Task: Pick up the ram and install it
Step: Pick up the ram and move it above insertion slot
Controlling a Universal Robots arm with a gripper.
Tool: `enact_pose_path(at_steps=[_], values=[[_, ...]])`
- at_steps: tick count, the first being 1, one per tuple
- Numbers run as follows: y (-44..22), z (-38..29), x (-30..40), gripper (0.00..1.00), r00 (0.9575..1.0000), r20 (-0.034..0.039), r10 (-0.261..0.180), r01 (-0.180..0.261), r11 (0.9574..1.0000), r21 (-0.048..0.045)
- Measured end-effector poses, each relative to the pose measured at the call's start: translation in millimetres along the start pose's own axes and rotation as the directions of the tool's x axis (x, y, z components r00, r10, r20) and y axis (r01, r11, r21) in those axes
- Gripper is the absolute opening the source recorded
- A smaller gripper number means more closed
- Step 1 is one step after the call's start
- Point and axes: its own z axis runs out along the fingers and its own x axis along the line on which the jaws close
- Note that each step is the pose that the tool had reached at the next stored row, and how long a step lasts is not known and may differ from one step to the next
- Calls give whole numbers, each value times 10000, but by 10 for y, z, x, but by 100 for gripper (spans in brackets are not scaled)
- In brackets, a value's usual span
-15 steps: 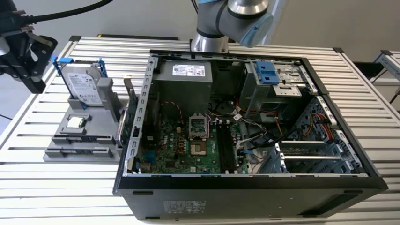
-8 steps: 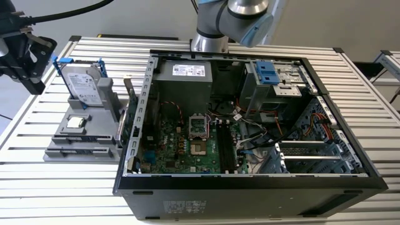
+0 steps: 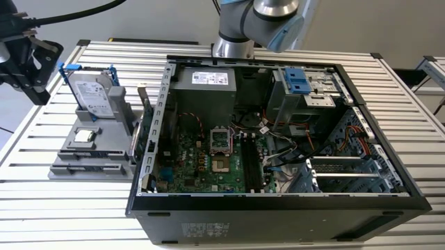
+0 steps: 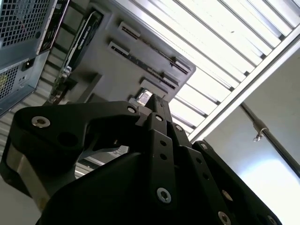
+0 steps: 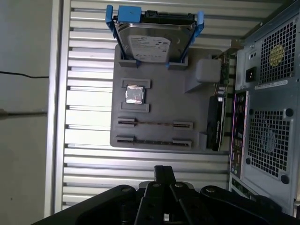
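A grey parts holder (image 5: 159, 86) lies on the slatted table beside the open computer case. The ram (image 5: 154, 123) stands on edge in one of the holder's long slots and looks like a thin dark line. A second thin stick (image 5: 154, 141) stands in the slot beside it. My black gripper (image 5: 164, 170) hangs above the table off the holder's slotted end, apart from the ram. Its fingers meet with nothing between them. In the exterior view the gripper (image 3: 36, 94) is high at the far left, over the table's edge. In the second wrist view the gripper (image 4: 150, 101) has the holder beyond it.
A silver hard drive (image 5: 152, 40) in a blue bracket stands at the holder's other end, with a small square processor chip (image 5: 135, 93) between it and the slots. A dark expansion card (image 5: 214, 123) stands by the case. The open case (image 3: 278, 200) shows black memory slots (image 3: 251, 161).
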Motion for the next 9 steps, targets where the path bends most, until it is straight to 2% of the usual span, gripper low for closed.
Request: enact_pose_path(at_steps=[9], values=[[0, 0, 0, 0, 9999, -6, -109, 109, 9999, -1]])
